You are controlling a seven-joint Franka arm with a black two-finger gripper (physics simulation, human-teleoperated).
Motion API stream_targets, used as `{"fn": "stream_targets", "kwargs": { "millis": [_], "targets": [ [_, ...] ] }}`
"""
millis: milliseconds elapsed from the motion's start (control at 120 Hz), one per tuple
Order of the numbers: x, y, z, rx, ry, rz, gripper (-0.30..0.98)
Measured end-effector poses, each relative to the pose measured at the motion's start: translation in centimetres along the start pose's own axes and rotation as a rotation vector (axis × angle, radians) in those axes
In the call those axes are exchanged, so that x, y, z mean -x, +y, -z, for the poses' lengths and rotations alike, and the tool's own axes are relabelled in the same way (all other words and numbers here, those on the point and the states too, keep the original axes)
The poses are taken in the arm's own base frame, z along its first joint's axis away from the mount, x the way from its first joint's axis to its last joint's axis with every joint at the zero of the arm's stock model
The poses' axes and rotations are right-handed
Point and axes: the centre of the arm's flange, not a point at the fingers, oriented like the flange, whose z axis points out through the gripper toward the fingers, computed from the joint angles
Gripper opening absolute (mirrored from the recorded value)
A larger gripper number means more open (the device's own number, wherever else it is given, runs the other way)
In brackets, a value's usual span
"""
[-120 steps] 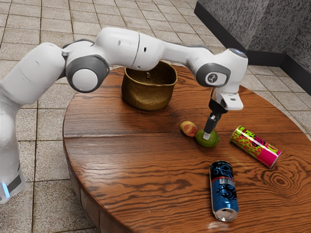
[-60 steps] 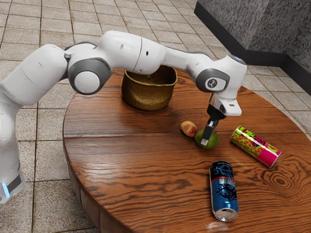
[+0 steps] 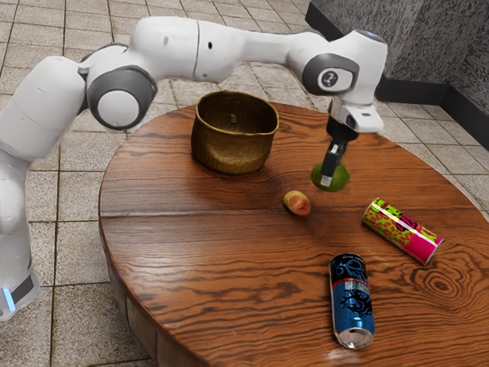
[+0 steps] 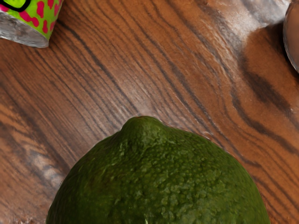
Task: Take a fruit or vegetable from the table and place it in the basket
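Note:
In the exterior view my gripper is shut on a green lime, holding it in the air above the table. One finger lies across the lime's near face; the far finger is hidden behind it. The lime looms large at the wrist view's lower edge. A small red-and-yellow fruit lies on the table, below the lime and toward the exterior view's left. The brown woven basket stands upright further back, toward the exterior view's left, its mouth upward.
A pink-and-green can lies on the round wooden table at the exterior view's right. The blue-and-black can is nearer the camera. In the wrist view, part of the patterned can is visible.
The lime has risen off the table with my gripper, which held it down at the tabletop half a second ago. The small fruit, cans and basket have stayed in place.

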Motion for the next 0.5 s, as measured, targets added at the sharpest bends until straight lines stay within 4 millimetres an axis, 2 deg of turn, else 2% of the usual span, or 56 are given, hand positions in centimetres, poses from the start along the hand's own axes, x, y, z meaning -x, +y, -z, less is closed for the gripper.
{"fn": "stream_targets", "kwargs": {
  "millis": [42, 92, 142, 200, 258, 400, 500],
  "targets": [
    [1.5, -0.3, 3.2, -0.024, 0.021, 0.015, 0.43],
    [4.0, -1.7, 6.3, -0.048, 0.037, 0.051, 0.43],
    [7.9, -4.2, 9.2, -0.07, 0.047, 0.112, 0.43],
    [12.6, -7.1, 11.7, -0.088, 0.046, 0.186, 0.44],
    [16.0, -9.1, 12.7, -0.09, 0.033, 0.238, 0.44],
    [21.4, -12.1, 13.4, -0.076, 0.002, 0.306, 0.43],
    [23.9, -12.5, 14.5, -0.072, -0.011, 0.324, 0.42]
  ]
}}
